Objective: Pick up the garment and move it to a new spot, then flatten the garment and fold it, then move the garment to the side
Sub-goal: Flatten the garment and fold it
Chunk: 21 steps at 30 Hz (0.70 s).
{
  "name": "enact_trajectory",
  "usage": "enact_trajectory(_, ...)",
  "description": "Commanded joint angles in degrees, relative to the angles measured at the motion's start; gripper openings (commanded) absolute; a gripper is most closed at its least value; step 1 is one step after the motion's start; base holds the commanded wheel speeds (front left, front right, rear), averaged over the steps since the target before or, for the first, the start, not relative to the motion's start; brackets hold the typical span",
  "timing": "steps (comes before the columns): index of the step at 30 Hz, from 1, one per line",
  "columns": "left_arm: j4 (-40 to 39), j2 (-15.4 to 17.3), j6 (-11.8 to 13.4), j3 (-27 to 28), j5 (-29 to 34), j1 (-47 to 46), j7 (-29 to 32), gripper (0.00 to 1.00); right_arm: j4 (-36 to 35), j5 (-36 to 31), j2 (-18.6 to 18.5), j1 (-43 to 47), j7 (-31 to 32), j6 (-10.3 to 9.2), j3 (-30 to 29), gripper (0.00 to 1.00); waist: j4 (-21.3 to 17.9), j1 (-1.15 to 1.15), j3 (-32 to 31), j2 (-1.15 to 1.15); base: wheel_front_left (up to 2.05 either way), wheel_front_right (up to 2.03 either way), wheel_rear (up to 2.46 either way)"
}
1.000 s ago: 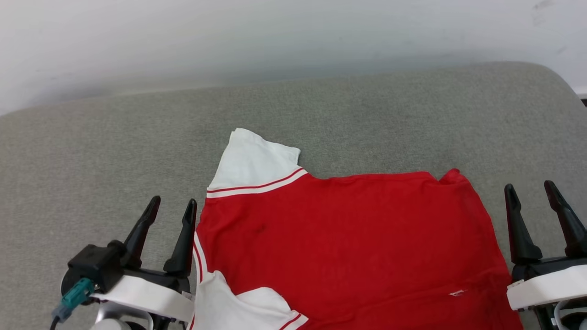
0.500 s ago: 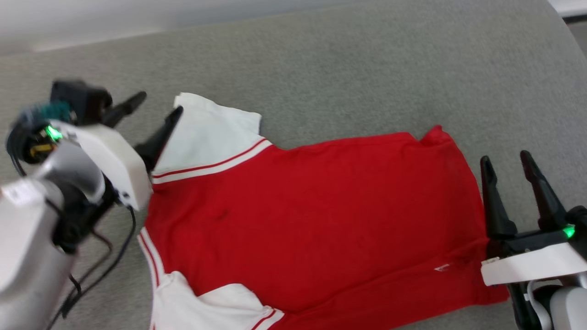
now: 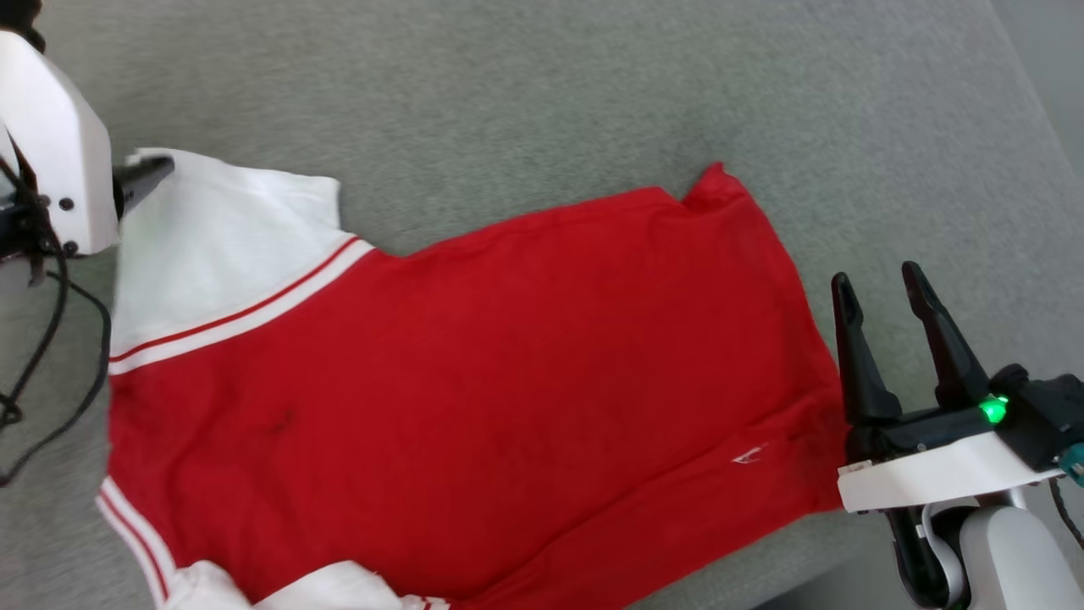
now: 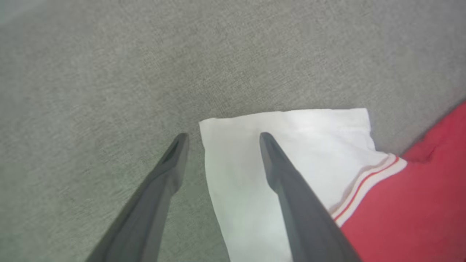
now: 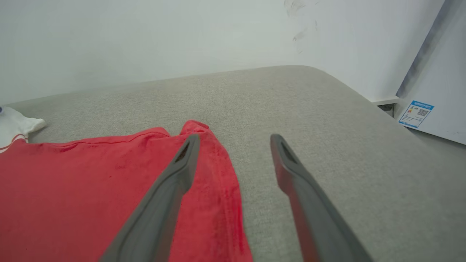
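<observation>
Head view has the garment (image 3: pixel 474 364) spread nearly flat on the grey cushion (image 3: pixel 542 85), unfolded — folding and moving aside remain; left gripper (image 4: pixel 222 135) straddles the white sleeve (image 4: pixel 291 145) edge, right gripper (image 3: pixel 875 273) waits beside the hem — both with fingers apart, empty.

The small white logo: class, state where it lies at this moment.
In the head view, the small white logo sits on the red garment near its right hem, just left of the right end effector.

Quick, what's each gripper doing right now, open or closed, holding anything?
Left gripper: open, holding nothing, poised at the edge of the white sleeve.
Right gripper: open, holding nothing, beside the hem of the garment.
</observation>
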Motion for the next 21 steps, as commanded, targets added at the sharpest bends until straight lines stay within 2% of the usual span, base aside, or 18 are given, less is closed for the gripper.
enact_trajectory(1, 0.5, 0.3, 0.6, -0.3, -0.1, -0.5, 1.3, 1.00, 0.3, -0.3, 0.4, -0.9, -0.5, -0.04, 0.1, 1.00, -1.7, -0.01, 1.4, 0.00, 0.00, 0.00, 0.00)
enact_trajectory(2, 1.1, 1.9, 0.9, -0.9, 0.7, -0.7, 3.3, 1.00, 0.7, -0.6, 0.8, -1.3, -0.6, -0.04, 0.4, 1.00, -2.3, -0.01, 1.7, 0.00, 0.00, 0.00, 0.00)
enact_trajectory(6, 2.0, 3.1, 1.1, -1.7, 1.5, 0.0, 5.0, 1.00, 1.2, -0.9, 1.2, -1.4, -0.9, -0.04, 0.6, 1.00, -3.1, -0.01, 2.4, 0.00, 0.00, 0.00, 0.00)
enact_trajectory(13, 4.0, 2.5, 0.2, -3.7, 1.3, 3.0, 5.2, 0.99, 1.7, -1.2, 1.7, -1.9, -1.1, -0.04, 1.0, 1.00, -3.2, -0.01, 3.7, 0.00, 0.00, 0.00, 0.00)
enact_trajectory(14, 4.1, 2.1, 0.1, -4.0, 0.9, 3.5, 5.6, 0.40, 1.8, -1.2, 1.8, -2.0, -1.1, -0.04, 1.1, 1.00, -3.1, -0.01, 3.7, 0.00, 0.00, 0.00, 0.00)
enact_trajectory(15, 3.9, 1.7, 0.0, -4.1, 0.5, 3.9, 5.6, 0.00, 1.8, -1.3, 1.8, -2.0, -1.1, -0.04, 1.1, 1.00, -3.0, -0.01, 3.8, 0.00, 0.00, 0.00, 0.00)
enact_trajectory(18, 3.2, 0.3, -0.3, -3.4, 0.0, 4.3, 3.0, 0.00, 2.0, -1.6, 1.4, -2.4, -1.1, -0.04, 0.9, 1.00, -2.4, -0.01, 3.3, 0.00, 0.00, 0.00, 0.00)
enact_trajectory(21, 3.5, -1.3, 1.5, -0.8, -1.5, 4.2, -1.1, 0.00, 2.2, -2.2, 0.5, -2.3, -1.1, -0.04, 0.4, 1.00, -1.6, -0.01, 1.9, 0.00, 0.00, 0.00, 0.00)
